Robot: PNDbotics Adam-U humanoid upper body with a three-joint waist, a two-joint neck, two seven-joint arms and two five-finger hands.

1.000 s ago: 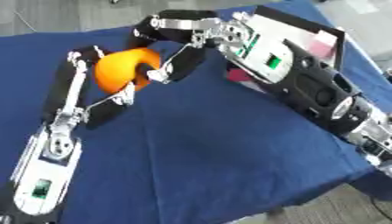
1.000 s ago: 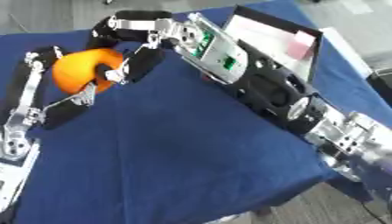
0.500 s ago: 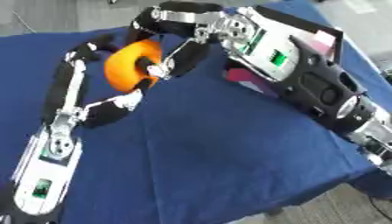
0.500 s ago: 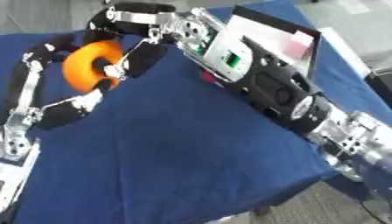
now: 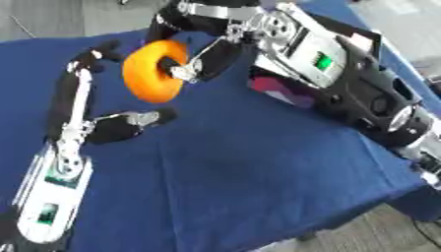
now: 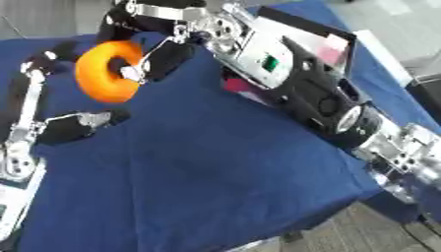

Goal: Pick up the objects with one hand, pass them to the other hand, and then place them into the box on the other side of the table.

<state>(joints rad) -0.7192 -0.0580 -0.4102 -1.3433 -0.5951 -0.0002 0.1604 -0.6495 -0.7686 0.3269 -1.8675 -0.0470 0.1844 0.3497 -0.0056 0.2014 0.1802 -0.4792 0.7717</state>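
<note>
An orange ring (image 5: 153,70) is hanging in the air above the far left part of the tabletop (image 5: 233,182), standing on edge with its hole facing the near right. The right hand (image 5: 200,61) is holding it: one finger is passing through the hole and the others are curling round the rim from the far side, so the hand is clamped on the ring. The right arm (image 5: 344,86) is reaching in from the right, a bulky black and silver limb with a small green light on its casing, and it is lying across the far right of the scene.

The left hand (image 5: 103,98) is sitting just left of and below the ring, apart from it. Its fingers are spread and relaxed, one long finger pointing up toward the far edge beside the ring and the thumb pointing right underneath it, holding nothing. The left arm (image 5: 51,187) is running down to the near left corner.

A blue cloth is covering the tabletop. A dark box (image 6: 331,47) is standing at the far right, behind the right arm, which is hiding most of it. Something pink or magenta (image 5: 284,93) is showing just under the arm, too hidden to make out. Grey floor (image 5: 379,231) is showing past the near right corner.
</note>
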